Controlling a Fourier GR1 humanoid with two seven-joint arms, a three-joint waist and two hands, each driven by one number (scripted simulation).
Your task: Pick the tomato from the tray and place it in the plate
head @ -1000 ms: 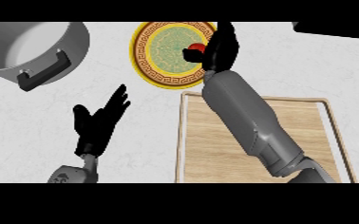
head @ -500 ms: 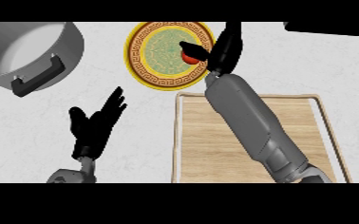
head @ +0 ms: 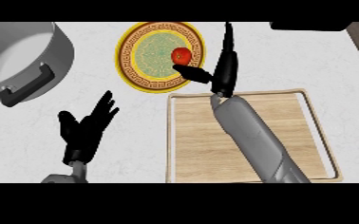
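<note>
A red tomato (head: 182, 55) lies on the round plate (head: 133, 71), which has a yellow patterned rim and a green centre, toward the plate's right side. My right hand (head: 224, 69) stands just right of the plate above the tray's far edge, fingers straight and pointing away, thumb stretched toward the plate just below the tomato; it holds nothing. The wooden tray (head: 196, 137) lies under my right forearm at the lower right. At the lower left my left hand (head: 85, 130) rests open on the counter, fingers up.
A grey pot (head: 32, 59) with a dark handle sits at the far left edge. A dark object (head: 308, 26) shows at the top right corner. White counter lies between the pot, the plate and the tray.
The right hand has opened and let go of the tomato, which now rests on the plate. The hand has drawn back to the right of the plate. The left hand has stayed put.
</note>
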